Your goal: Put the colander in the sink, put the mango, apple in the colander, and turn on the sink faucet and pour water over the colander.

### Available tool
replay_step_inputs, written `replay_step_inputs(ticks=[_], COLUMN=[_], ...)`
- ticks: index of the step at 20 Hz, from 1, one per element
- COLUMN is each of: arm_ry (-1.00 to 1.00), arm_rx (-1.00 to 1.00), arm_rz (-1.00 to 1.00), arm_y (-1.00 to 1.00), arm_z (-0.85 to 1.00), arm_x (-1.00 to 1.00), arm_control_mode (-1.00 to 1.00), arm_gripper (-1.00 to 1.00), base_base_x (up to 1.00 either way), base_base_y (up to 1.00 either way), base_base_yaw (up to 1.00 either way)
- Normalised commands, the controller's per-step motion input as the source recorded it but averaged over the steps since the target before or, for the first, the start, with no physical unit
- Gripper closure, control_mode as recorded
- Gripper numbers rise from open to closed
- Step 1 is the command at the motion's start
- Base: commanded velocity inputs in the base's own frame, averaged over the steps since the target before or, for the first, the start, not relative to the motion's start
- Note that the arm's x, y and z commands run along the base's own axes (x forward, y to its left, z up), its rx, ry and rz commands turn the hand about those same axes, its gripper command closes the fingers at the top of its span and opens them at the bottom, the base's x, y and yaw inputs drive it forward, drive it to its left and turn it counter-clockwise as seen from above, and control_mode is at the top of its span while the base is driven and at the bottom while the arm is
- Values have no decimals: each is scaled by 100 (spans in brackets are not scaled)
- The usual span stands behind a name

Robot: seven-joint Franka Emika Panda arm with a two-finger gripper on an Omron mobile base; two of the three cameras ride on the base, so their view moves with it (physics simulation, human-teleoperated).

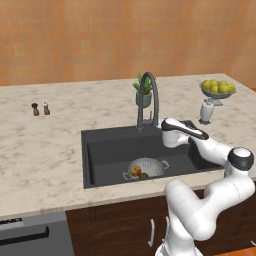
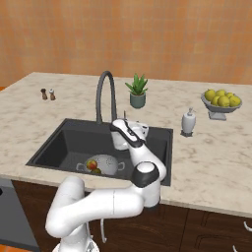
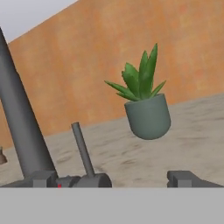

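Note:
The dark sink (image 1: pixel 107 152) (image 2: pixel 54 147) holds the perforated colander (image 1: pixel 150 165) (image 2: pixel 108 162) on its floor. Inside the colander lie the apple (image 1: pixel 135 171) (image 2: pixel 91 164) and, beside it, the dark mango (image 1: pixel 143 175) (image 2: pixel 97 171). The gooseneck sink faucet (image 1: pixel 148 97) (image 2: pixel 106 93) (image 3: pixel 19 127) stands at the back rim; no water shows at its spout. My gripper (image 1: pixel 162 125) (image 3: pixel 113 179) is open, level with the faucet's base on its right. The side lever (image 3: pixel 83 148) rises just ahead of the fingertips (image 3: pixel 183 178), untouched.
A potted plant (image 1: pixel 144 97) (image 2: pixel 138 98) (image 3: pixel 146 116) stands behind the faucet. To the right are a white soap dispenser (image 1: pixel 206 111) (image 2: pixel 188 121) and a stemmed bowl of yellow-green fruit (image 1: pixel 217 90) (image 2: pixel 221 101). Two small shakers (image 1: pixel 40 108) (image 2: pixel 47 94) sit far left.

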Motion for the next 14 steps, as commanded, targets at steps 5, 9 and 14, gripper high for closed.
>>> replay_step_inputs(ticks=[5,9,14], arm_ry=[8,8,3], arm_rx=[0,0,0], arm_rz=[0,0,0], arm_y=[16,19,10], arm_z=[6,3,0], arm_x=[12,16,24], arm_control_mode=[-100,-100,-100], arm_gripper=[-100,-100,-100], base_base_x=[0,0,0], base_base_y=[0,0,0], base_base_yaw=[0,0,0])
